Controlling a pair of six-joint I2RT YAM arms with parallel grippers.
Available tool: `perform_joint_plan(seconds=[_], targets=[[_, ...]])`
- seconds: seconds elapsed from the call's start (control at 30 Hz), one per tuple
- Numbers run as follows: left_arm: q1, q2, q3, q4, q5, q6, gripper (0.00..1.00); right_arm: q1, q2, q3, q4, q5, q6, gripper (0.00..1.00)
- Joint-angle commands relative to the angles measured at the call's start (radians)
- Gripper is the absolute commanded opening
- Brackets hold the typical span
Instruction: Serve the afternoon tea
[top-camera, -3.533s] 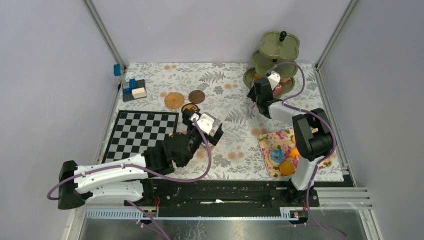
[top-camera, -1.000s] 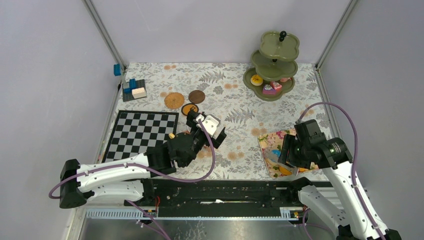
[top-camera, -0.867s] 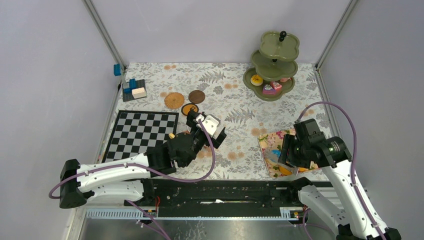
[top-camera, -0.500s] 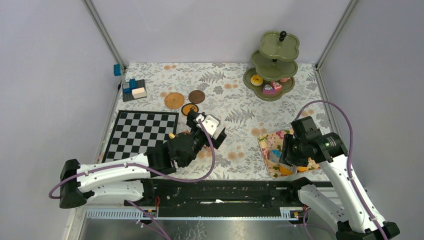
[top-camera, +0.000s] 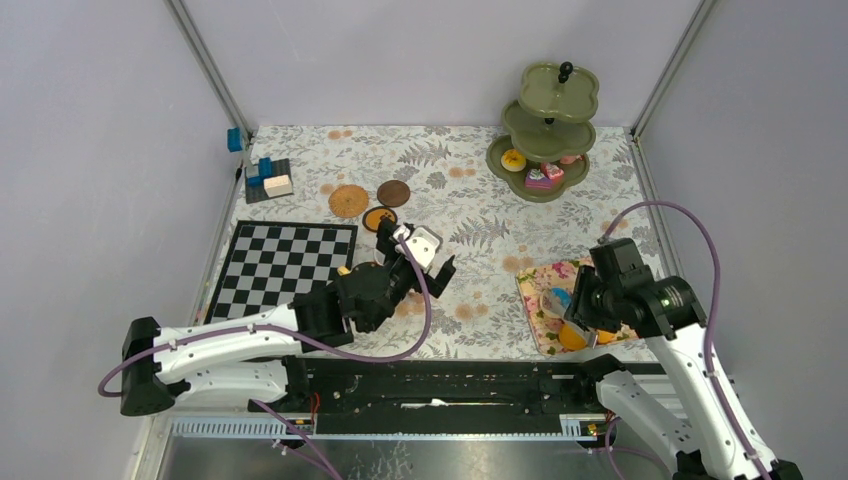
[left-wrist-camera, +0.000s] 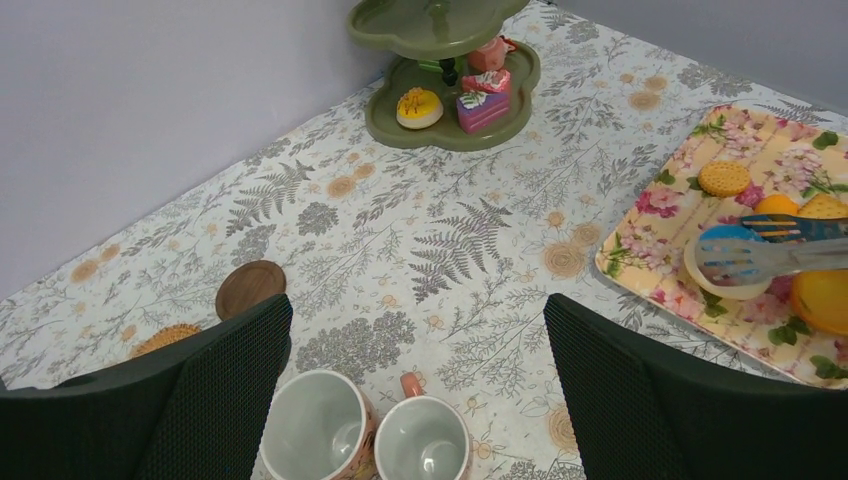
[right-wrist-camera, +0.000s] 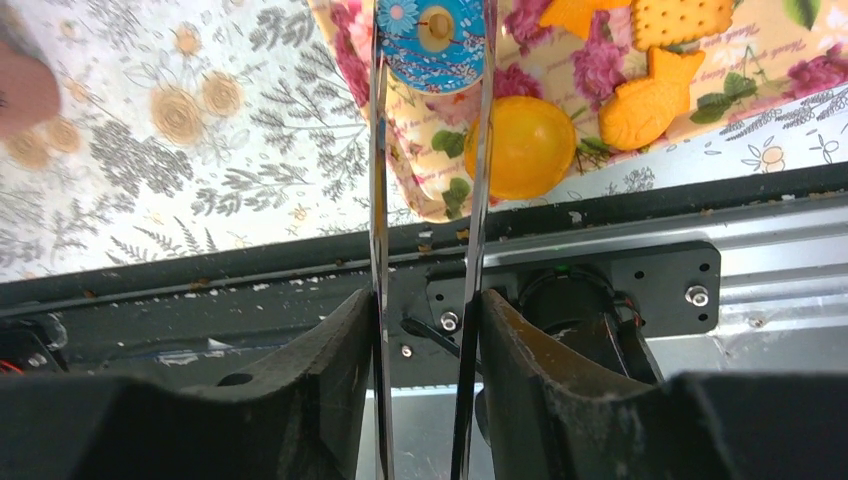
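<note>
Two tongs blades (right-wrist-camera: 378, 180) in the right tool (right-wrist-camera: 425, 300) have squeezed closer around the blue donut (right-wrist-camera: 410, 50), so it can lift soon; the left tool (left-wrist-camera: 415, 305) is spread wide.

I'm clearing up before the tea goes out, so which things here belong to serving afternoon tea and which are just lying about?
For the tea:
mugs
coasters
three-tier stand with cakes
blue donut between the tongs
cookies

Just lying about:
chessboard
blue blocks
</note>
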Motion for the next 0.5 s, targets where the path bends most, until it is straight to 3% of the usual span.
perform_joint_plan(seconds=[0.0,0.23,0.47], targets=[[0.002,0.014,0.070,0.008,0.020,-0.030,0.99,0.004,-0.042,0.034,0.051,0.043,0.049,0.43],[0.002,0.050,0.202,-0.111,0.007,-0.079,0.99,0.004,-0.056,0.052,0.076,0.076,0.049,0.41],[0.002,0.075,0.242,-0.163,0.002,-0.081,0.99,0.004,-0.012,0.097,0.227,0.123,0.039,0.39]])
